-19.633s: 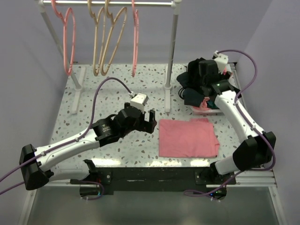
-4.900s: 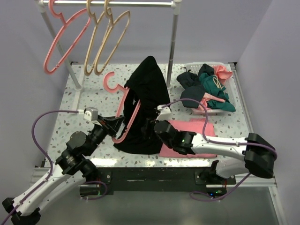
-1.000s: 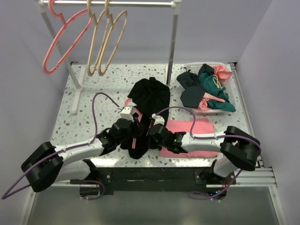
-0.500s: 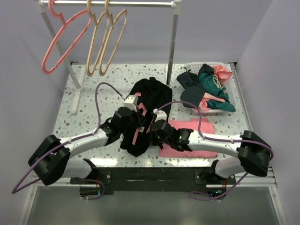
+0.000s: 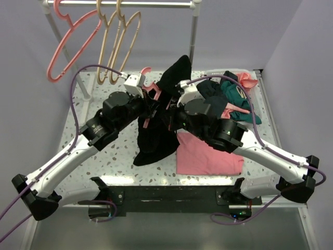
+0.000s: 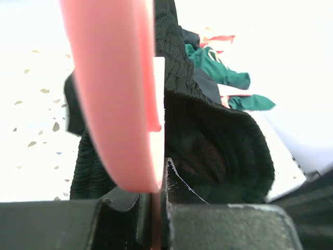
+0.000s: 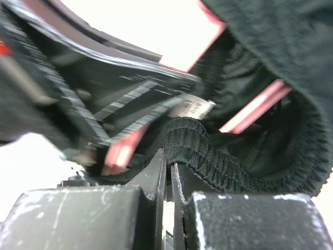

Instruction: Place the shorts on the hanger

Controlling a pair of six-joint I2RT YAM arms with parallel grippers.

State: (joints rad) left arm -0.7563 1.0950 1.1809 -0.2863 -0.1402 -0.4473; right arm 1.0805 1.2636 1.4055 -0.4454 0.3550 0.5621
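Observation:
The black shorts (image 5: 155, 139) hang in the air at mid-table, draped over the pink hanger (image 5: 146, 71), whose hook pokes out at the top left of the cloth. My left gripper (image 5: 151, 104) is shut on the hanger; in the left wrist view its pink bar (image 6: 117, 94) runs down between the closed jaws (image 6: 154, 208), with the shorts (image 6: 218, 140) bunched just right of it. My right gripper (image 5: 174, 108) is shut on the shorts' ribbed waistband (image 7: 208, 148), pinched at the fingertips (image 7: 167, 169). Pink hanger bars (image 7: 255, 107) cross behind the fabric.
A clothes rack (image 5: 193, 36) stands at the back with a second pink hanger (image 5: 66, 49) and two tan hangers (image 5: 117, 47). A white basket (image 5: 256, 83) of teal, black and pink clothes sits back right. A flat pink cloth (image 5: 208, 155) lies front right.
Both arms have lifted the hanger and shorts off the table and carried them up toward the back. My left gripper closed on the hanger during this second.

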